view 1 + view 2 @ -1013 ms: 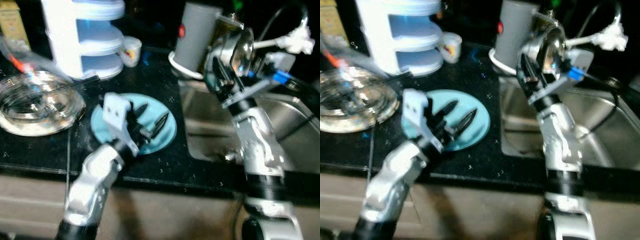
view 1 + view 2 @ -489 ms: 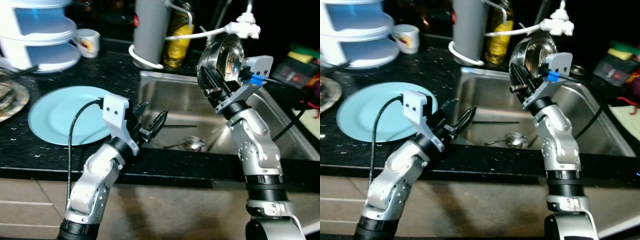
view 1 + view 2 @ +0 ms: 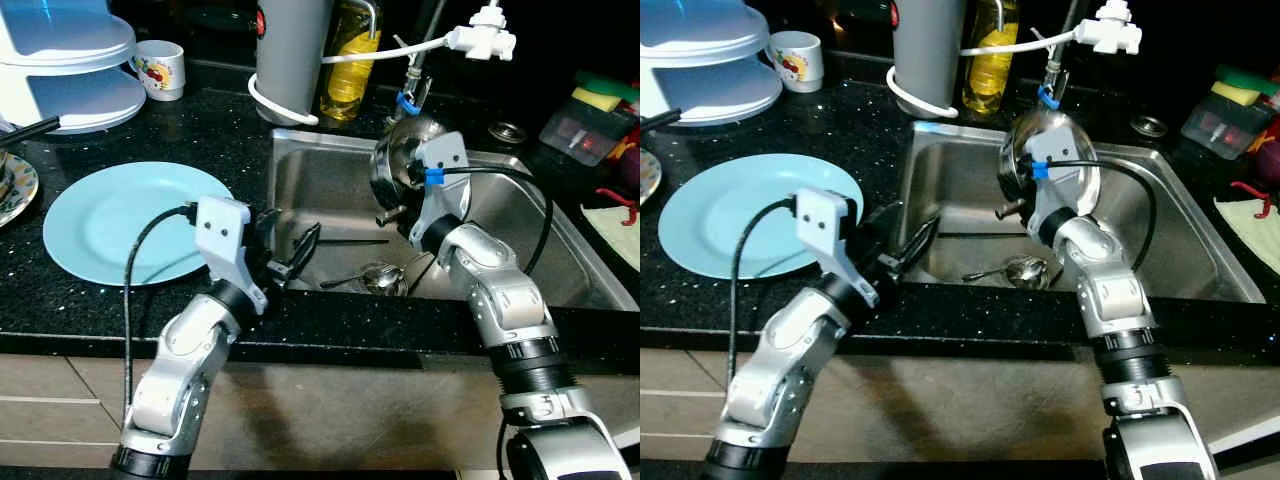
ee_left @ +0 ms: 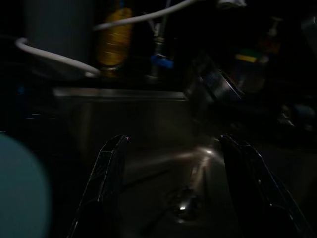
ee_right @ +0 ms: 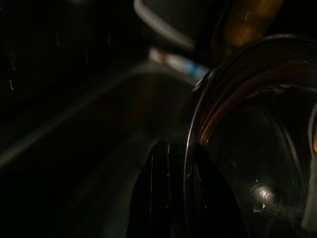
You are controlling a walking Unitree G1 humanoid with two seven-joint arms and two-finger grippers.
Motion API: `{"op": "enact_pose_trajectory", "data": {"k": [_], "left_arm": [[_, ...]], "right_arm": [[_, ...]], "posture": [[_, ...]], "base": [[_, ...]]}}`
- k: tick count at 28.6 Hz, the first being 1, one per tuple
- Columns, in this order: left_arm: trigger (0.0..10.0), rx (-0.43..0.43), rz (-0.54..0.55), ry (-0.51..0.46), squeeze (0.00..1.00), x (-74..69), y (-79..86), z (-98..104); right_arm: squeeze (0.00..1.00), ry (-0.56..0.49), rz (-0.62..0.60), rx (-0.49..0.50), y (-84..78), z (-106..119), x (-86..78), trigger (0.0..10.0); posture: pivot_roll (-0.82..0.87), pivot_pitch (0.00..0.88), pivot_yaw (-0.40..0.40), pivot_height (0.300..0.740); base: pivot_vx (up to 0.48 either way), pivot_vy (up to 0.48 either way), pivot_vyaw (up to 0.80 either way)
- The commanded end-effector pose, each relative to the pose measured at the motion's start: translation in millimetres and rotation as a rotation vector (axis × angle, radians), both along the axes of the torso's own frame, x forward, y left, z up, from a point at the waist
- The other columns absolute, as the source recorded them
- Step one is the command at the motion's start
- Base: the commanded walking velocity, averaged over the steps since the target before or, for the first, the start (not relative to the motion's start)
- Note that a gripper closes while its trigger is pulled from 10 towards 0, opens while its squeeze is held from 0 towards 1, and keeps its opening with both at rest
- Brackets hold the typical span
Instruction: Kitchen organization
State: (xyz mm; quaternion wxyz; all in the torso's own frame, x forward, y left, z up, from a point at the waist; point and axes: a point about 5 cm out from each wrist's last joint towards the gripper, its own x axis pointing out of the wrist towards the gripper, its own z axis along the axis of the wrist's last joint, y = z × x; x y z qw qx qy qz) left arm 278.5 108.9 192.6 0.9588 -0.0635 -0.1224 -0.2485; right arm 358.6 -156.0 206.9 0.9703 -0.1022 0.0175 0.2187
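Item one, my right fingers [image 5: 184,191]: closed to a narrow pinch on the rim of a steel bowl [image 3: 398,165], one finger on each side of the edge, the bowl held on its side with the hollow facing back toward my arm. Half a second ago they carried it high, level with the tap; they have since come down, and the bowl now hangs low over the back of the sink [image 3: 330,185]. I judge it is on its way into the basin and the release has yet to come. Item two, my left fingers [image 3: 288,243]: spread wide and holding nothing, poised over the sink's front edge and pointing into it, much as they were half a second ago. Item three, below and between both sets of fingers: a spoon [image 3: 375,275] lying on the sink floor, which I think is a fair next pickup for the free pair. Item four, outward of the left fingers: a blue plate [image 3: 120,220] flat on the black bench [image 3: 230,130]. A second ago it lay right under them, but my head has swung toward the sink since. Item five, beyond the bowl: a yellow bottle [image 3: 350,60], a grey cylinder [image 3: 290,50] and a white hose fitting [image 3: 482,40].
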Motion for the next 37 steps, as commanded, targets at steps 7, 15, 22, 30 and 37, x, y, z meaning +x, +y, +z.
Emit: {"op": "enact_pose_trajectory", "data": {"k": [7, 15, 22, 30, 37], "left_arm": [[10.0, 0.007, -0.033, -0.103, 0.00, -3.4, -2.6, 24.3], [10.0, -0.004, -0.043, -0.198, 0.00, -4.0, -4.4, 52.3], [10.0, 0.010, -0.047, -0.225, 0.00, -3.3, -4.4, 59.5], [10.0, 0.031, -0.029, -0.227, 0.00, 0.7, 0.5, 60.8], [10.0, 0.076, -0.001, -0.219, 0.00, 2.0, 5.0, 57.9]], "right_arm": [[0.00, 0.213, 0.013, -0.214, -7.2, -26.3, -3.2, 10.0], [0.00, 0.292, 0.059, -0.208, 13.1, -37.1, 0.6, 10.0], [0.34, 0.366, 0.094, -0.283, 24.3, -50.7, 0.0, 10.0], [1.00, 0.353, 0.077, -0.203, 22.9, -51.2, 2.7, 10.0], [0.77, 0.174, 0.122, 0.028, 26.3, -25.3, 5.0, 10.0]], "posture": [[0.13, 0.037, -0.189, 0.740], [0.13, 0.035, -0.194, 0.740], [0.13, 0.035, -0.200, 0.740], [0.13, 0.036, -0.198, 0.740], [0.14, 0.035, -0.193, 0.740]], "base": [[0.000, 0.000, 0.00], [0.000, 0.000, 0.00], [0.000, 0.000, 0.00], [0.000, 0.000, 0.00], [0.000, 0.000, 0.00]]}}
